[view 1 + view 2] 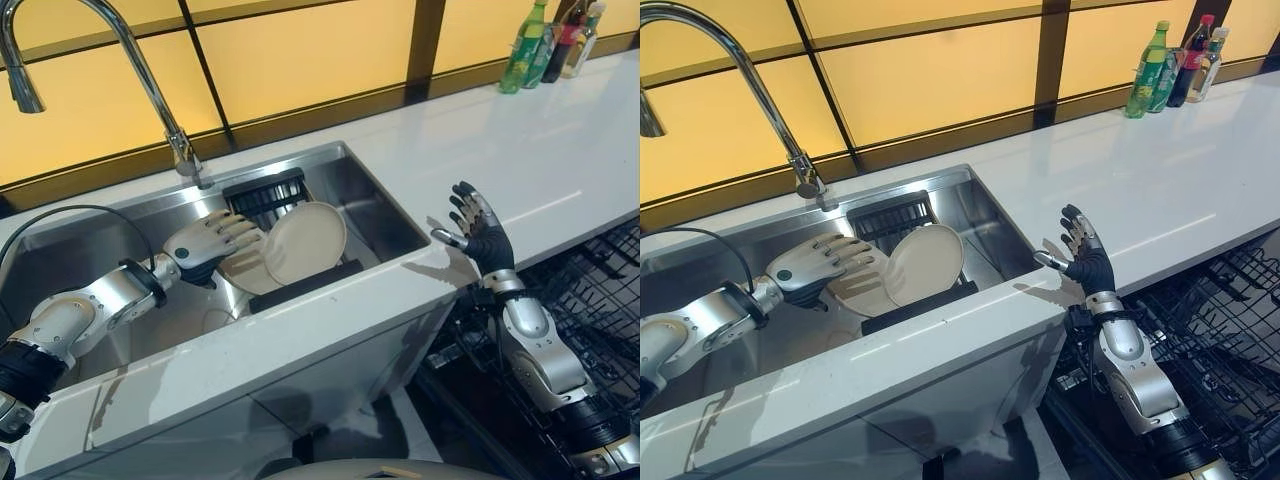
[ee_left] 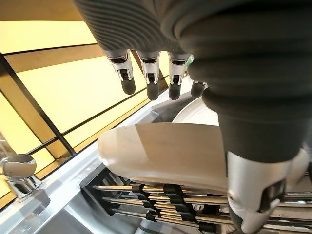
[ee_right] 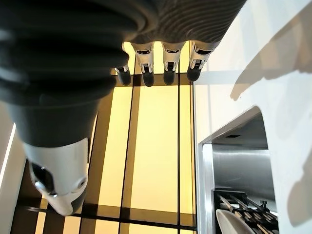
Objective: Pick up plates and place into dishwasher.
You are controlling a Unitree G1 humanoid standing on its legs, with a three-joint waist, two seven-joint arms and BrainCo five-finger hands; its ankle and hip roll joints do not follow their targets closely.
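Item: plates [image 1: 305, 240], cream, standing on edge in a black rack [image 1: 300, 285] at the centre of the frame, inside the steel sink [image 1: 375, 205]; two or more overlap, faces tilted toward the lower left. My left hand [image 1: 205, 243] sits just left of them, and I see its fingers [image 2: 148, 80] straight and spread over the nearest rim, the thumb below it, nothing clasped yet; whether the tips touch I cannot tell. The plates lie directly ahead of those fingers, rims running upright, so I judge the left hand the nearer by far and the coming move a closing of fingers and thumb across the rim. My right hand [image 1: 478, 232] hangs at centre right, over the front edge of the white table [image 1: 540, 150], fingers straight and splayed, holding nothing, well apart from the plates. Dishwasher rack [image 1: 600, 290], dark wire, lower right, pulled out below the table. Also: faucet [image 1: 130, 60] upper left; bottles [image 1: 545, 40] upper right; amber wall panels [image 1: 300, 50] behind.
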